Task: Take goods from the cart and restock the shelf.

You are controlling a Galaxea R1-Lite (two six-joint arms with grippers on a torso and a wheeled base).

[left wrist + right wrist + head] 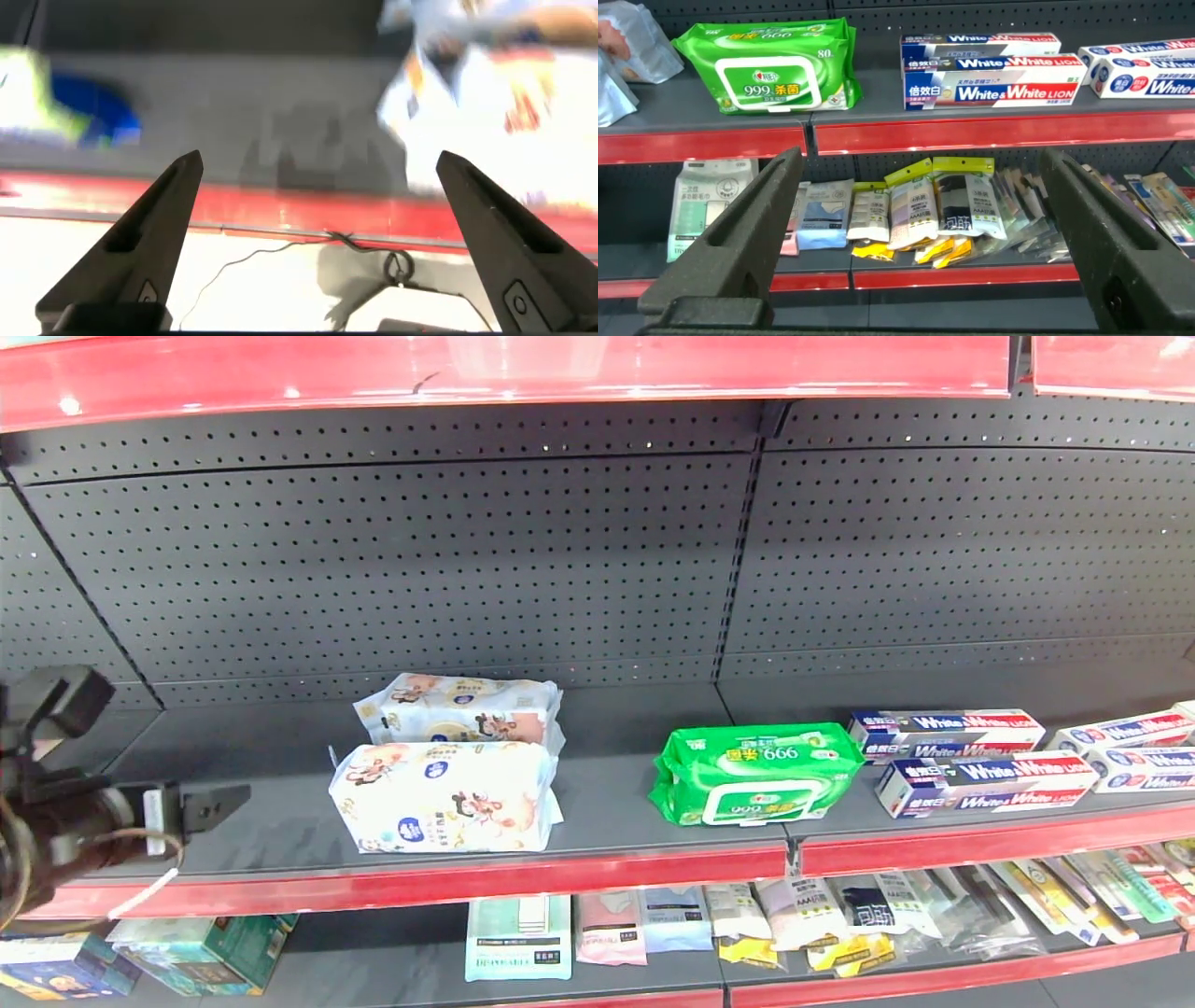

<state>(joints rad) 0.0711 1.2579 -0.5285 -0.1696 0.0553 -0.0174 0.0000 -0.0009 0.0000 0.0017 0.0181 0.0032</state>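
Shelf work, between items: hovering the left gripper (320,161) just in front of the red front strip (280,201), towards the left end of the shelf (616,793), fingers spread wide and clamping nothing. Carrying the right gripper (922,157) likewise spread apart and empty, facing the shelf front from farther off, looking on the green wipes pack (766,61) and the toothpaste boxes (990,79). Judging both as free for another pick from the cart.

Lying flat on the deck, long sides to the aisle, probably for showing printed faces to shoppers: the front tissue pack (443,798) close to the lip, the rear tissue pack (462,709) just behind it, touching or nearly so, hard telling which. Sitting to their right and apart from them, the wipes pack, then the toothpaste boxes in rows running off to the right. Grouping by kind, apparently, and leaving a bare stretch of deck left of the tissue packs, likely the place for more of the same.

Working over a dark grey, smooth, level metal deck, backed by a perforated back panel (420,569) and capped by the red edge of an upper shelf (504,373). Looking down past the lip onto a lower shelf (373,961) holding thin packets (803,915) and some boxes (196,952) at the left.
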